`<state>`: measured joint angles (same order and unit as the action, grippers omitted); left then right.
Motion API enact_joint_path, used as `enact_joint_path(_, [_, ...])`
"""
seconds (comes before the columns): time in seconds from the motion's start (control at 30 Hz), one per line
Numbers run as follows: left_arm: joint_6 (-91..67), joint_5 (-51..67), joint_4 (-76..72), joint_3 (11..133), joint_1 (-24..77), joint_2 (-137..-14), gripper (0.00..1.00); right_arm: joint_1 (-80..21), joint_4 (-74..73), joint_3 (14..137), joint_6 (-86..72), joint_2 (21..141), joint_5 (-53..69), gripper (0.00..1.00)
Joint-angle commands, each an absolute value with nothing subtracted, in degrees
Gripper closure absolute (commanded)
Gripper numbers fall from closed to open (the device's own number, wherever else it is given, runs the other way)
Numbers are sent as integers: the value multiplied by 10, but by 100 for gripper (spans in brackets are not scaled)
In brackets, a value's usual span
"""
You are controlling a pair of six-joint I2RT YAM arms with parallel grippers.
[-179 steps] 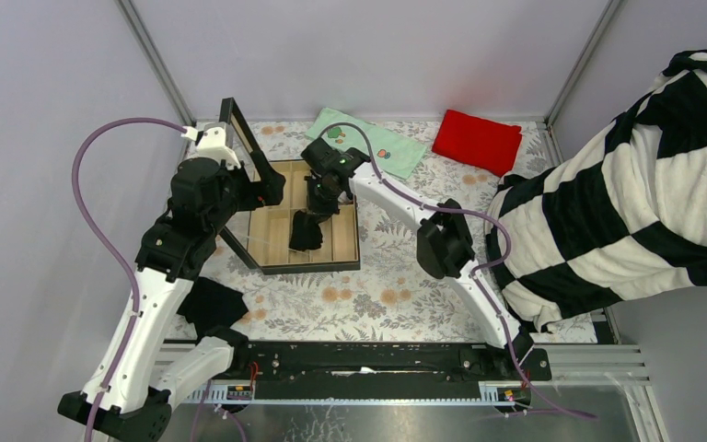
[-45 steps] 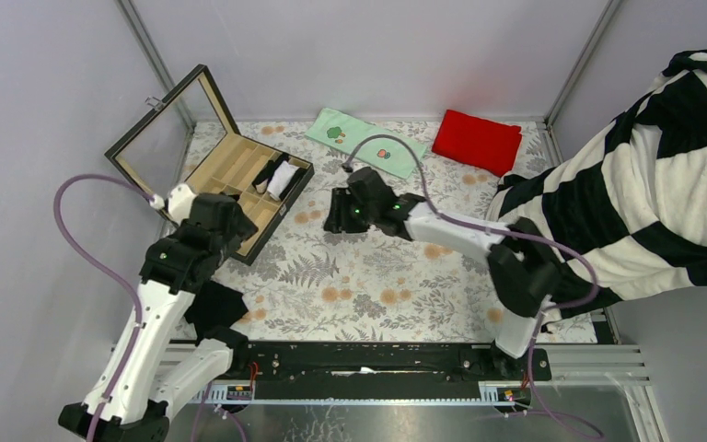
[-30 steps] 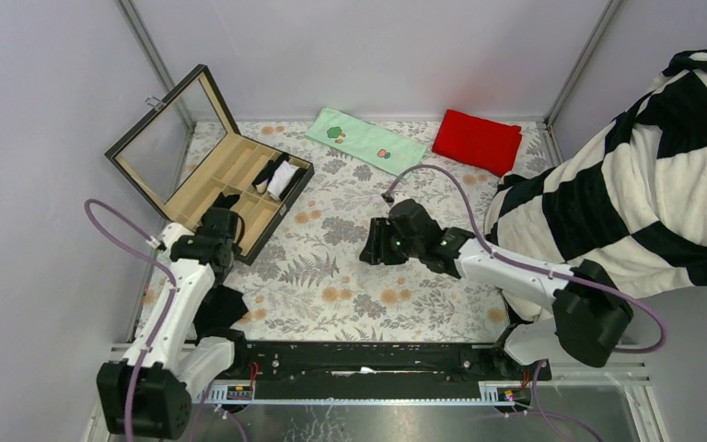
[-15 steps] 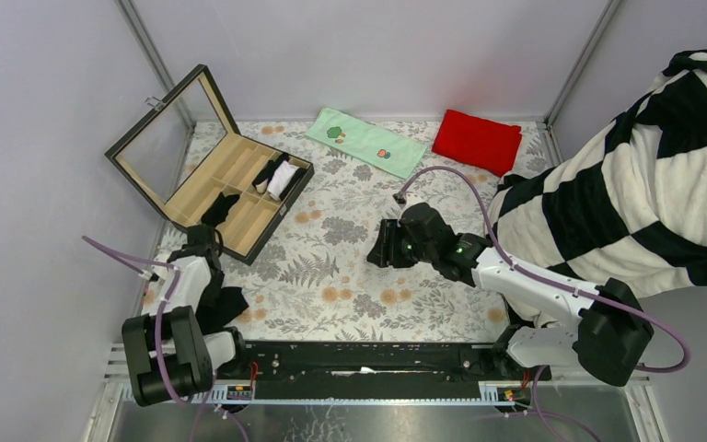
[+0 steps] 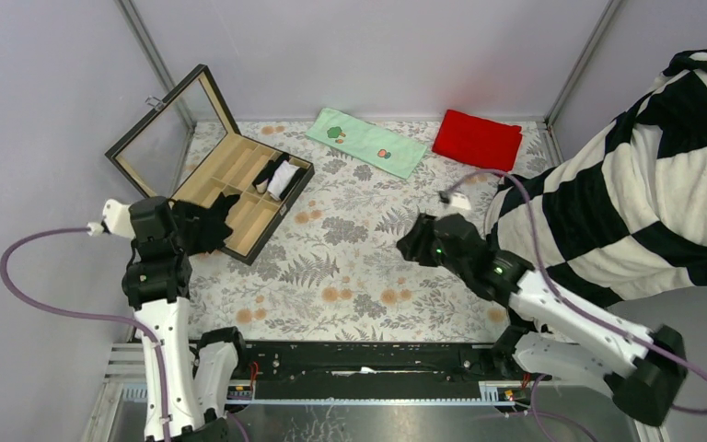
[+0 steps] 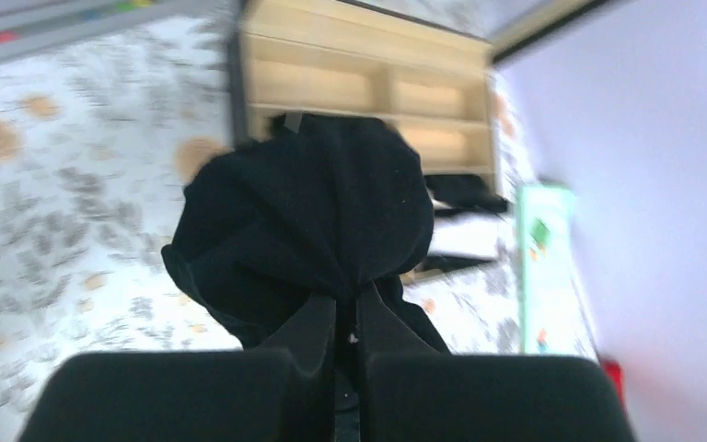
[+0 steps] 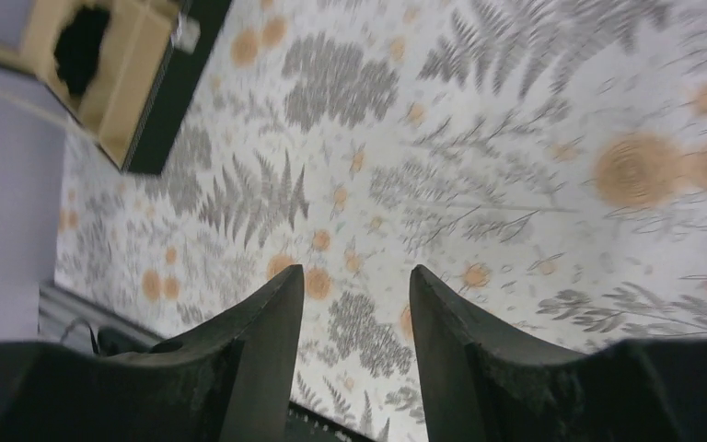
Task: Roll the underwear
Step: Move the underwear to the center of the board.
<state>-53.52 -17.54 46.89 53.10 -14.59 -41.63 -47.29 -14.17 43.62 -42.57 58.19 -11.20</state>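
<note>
Biggest thing in the top view is the striped blanket (image 5: 626, 184) filling the right side, clear of the work. The floral table cover (image 5: 350, 276) runs across the middle. The open wooden box (image 5: 239, 189) sits upper left, lid up, w/ another black garment (image 7: 81, 39) lying in one compartment.

The underwear (image 6: 308, 221) I care about is off the table. It's pinched in the left gripper (image 6: 346, 322), whose fingers are clamped narrow on a gathered fold. In the top view it hangs at frame left, just beside the box's near corner. It looks crumpled: a soft black bunch w/ folds fanning out from the pinch, no flat edge showing. It bulges ahead of the fingertips, toward the box. I can't read a long axis while it's bunched.

The right gripper (image 7: 354, 276) is part open w/ nothing between the fingers, only bare floral cover beneath. It's right of centre, well apart from the garment, so the left arm is the nearer one by far.

My read: it needs laying flat on the cover before any roll.
</note>
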Motion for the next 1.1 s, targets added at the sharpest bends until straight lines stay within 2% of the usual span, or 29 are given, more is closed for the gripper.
enact_joint_path(0.0, [-433,54,440,556,-132,-446,100,-471,-146,377,-465,452,-308,46])
enact_joint_path(0.07, [-456,108,407,551,-84,-450,100,-471,-148,364,-443,397,-353,47])
enact_joint_path(0.13, [-493,67,385,559,34,-462,100,-470,-178,373,-421,369,-387,47])
enact_joint_path(0.2, [-524,8,355,567,177,-483,100,-471,-210,388,-401,356,-406,40])
enact_joint_path(0.3, [-552,-36,287,576,357,-541,100,-471,-241,400,-381,351,-399,34])
enact_joint_path(0.37, [-543,-48,255,601,444,-591,100,-471,-266,410,-378,352,-390,33])
enact_joint_path(0.43, [-526,-48,236,625,489,-620,100,-471,-291,417,-387,349,-383,32])
enact_joint_path(0.5, [-526,-37,200,589,490,-607,100,-471,-308,416,-399,341,-377,32])
enact_joint_path(0.53, [-529,-44,185,562,482,-589,86,-471,-313,412,-406,337,-376,32])
enact_joint_path(0.6, [-542,-49,193,498,446,-552,39,-471,-319,404,-418,325,-370,32])
enact_joint_path(0.63, [-547,-40,203,462,417,-539,28,-471,-322,401,-422,323,-367,31])
enact_joint_path(0.7, [-540,-23,222,399,369,-518,14,-471,-327,397,-427,320,-359,31])
enact_joint_path(0.73, [-535,-16,225,373,352,-508,10,-471,-329,396,-428,321,-355,30])
enact_joint_path(0.83, [-516,-26,222,340,330,-497,6,-471,-331,392,-425,330,-335,29])
enact_joint_path(0.93, [-471,-32,218,361,330,-520,6,-471,-315,386,-409,342,-288,29])
enact_joint_path(1.07, [-383,37,159,411,357,-586,11,-471,-270,368,-399,371,-188,28])
